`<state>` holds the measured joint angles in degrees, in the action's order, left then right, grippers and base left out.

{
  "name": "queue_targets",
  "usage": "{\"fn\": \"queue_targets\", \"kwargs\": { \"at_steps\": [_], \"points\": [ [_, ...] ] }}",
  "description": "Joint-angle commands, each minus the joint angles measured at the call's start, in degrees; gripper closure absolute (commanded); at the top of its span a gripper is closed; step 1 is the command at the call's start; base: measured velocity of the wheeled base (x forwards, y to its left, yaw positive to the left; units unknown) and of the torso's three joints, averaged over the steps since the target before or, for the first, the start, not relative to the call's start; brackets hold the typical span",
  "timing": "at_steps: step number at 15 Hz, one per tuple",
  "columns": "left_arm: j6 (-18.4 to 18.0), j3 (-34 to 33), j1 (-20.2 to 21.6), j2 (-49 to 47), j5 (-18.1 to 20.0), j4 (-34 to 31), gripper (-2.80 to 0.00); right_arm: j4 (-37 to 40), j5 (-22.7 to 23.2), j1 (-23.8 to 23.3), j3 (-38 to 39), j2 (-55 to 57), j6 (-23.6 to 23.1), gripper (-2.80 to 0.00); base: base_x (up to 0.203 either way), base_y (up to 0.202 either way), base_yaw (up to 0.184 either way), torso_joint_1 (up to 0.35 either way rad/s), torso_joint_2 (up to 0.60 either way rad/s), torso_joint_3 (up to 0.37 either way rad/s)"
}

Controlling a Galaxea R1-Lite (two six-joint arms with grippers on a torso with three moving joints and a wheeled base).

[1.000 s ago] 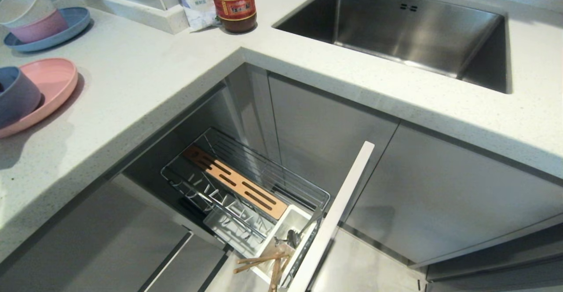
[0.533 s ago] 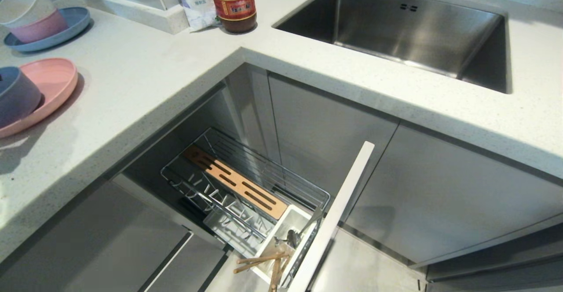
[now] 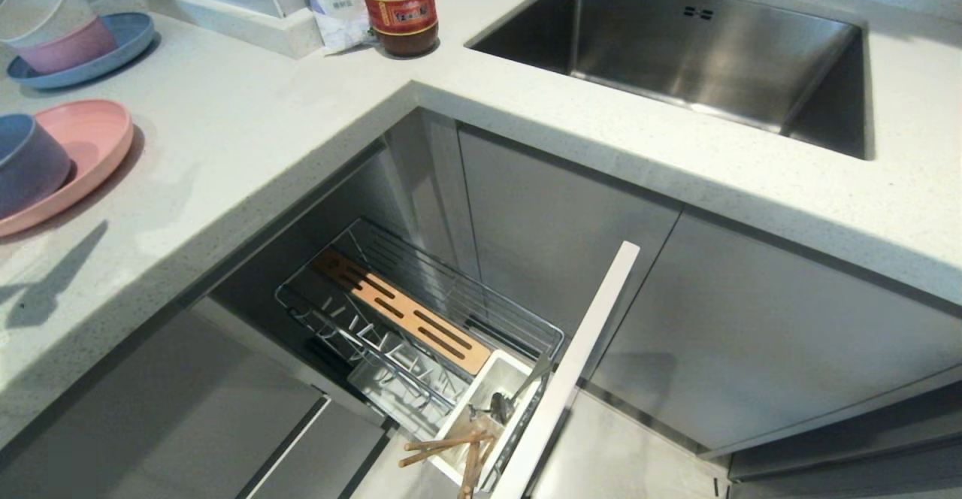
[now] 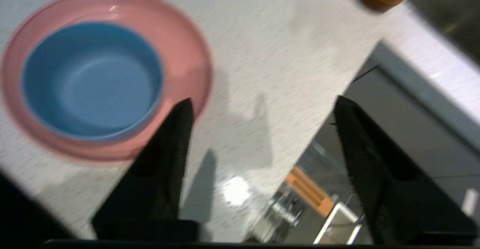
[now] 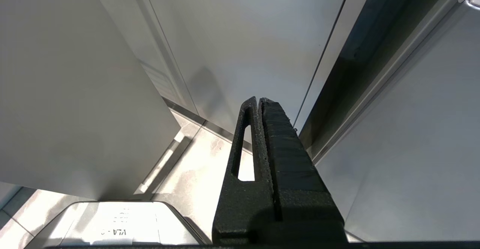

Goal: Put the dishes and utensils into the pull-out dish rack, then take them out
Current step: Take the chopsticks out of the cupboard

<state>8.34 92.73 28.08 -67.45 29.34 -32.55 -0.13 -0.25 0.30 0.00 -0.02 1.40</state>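
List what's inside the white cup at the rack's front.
The white cup holds wooden chopsticks leaning out and a steel spoon. Its bottom is hidden, so a fork can't be confirmed.

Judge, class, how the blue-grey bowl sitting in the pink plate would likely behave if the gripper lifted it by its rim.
The blue-grey bowl looks stiff and matte, so probably not very slippery. Its deep, thin wall suggests it is fairly light. Resting loosely in the pink plate, it may slide or nudge the plate when gripped.

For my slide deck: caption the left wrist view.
Open left gripper above the counter, beside the blue bowl sitting on the pink plate.
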Motion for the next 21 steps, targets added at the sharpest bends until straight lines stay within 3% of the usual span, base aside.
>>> {"fn": "queue_targets", "kwargs": {
  "at_steps": [1, 5, 8, 9, 10, 13, 15, 17, 21],
  "points": [
    [3.99, -7.72, -3.75, 7.29, 0.02, 13.35, 0.0, -0.04, -0.02, 0.05, 0.09, -0.24, 0.01, 0.0, 0.0, 0.0, 0.0, 0.0, 0.0, 0.0],
    [23.17, -12.81, -14.18, 11.36, -0.23, 28.9, 0.0, -0.04, -0.02, 0.05, 0.09, -0.24, 0.01, 0.0, 0.0, 0.0, 0.0, 0.0, 0.0, 0.0],
    [30.13, -11.98, -20.44, 11.09, -0.75, 28.83, 0.0, -0.04, -0.02, 0.05, 0.09, -0.24, 0.01, 0.0, 0.0, 0.0, 0.0, 0.0, 0.0, 0.0],
    [30.89, -10.21, -21.89, 9.51, -1.52, 26.87, 0.0, -0.03, -0.02, 0.03, 0.09, -0.21, 0.01, 0.0, 0.0, 0.0, 0.0, 0.0, 0.0, 0.0],
    [31.2, -7.58, -24.47, 8.03, -3.38, 23.16, 0.0, -0.04, -0.02, 0.04, 0.09, -0.24, 0.01, 0.0, 0.0, 0.0, 0.0, 0.0, 0.0, 0.0],
    [30.37, 2.81, -34.24, 0.47, -12.32, 3.58, 0.0, -0.01, -0.02, -0.01, 0.09, -0.24, 0.01, 0.0, 0.0, 0.0, 0.0, 0.0, 0.0, 0.0],
    [25.97, 7.55, -39.3, -4.84, -16.04, -9.17, 0.0, -0.04, -0.02, 0.05, 0.09, -0.24, 0.01, 0.0, 0.0, 0.0, 0.0, 0.0, 0.0, 0.0],
    [20.84, 10.63, -41.49, -8.68, -16.74, -18.93, 0.0, -0.04, -0.02, 0.05, 0.09, -0.24, 0.01, 0.0, 0.0, 0.0, 0.0, 0.0, 0.0, 0.0],
    [12.32, 13.28, -42.77, -13.81, -15.43, -31.52, 0.0, -0.04, -0.02, 0.05, 0.09, -0.24, 0.01, 0.0, 0.0, 0.0, 0.0, 0.0, 0.0, 0.0]
  ]
}}
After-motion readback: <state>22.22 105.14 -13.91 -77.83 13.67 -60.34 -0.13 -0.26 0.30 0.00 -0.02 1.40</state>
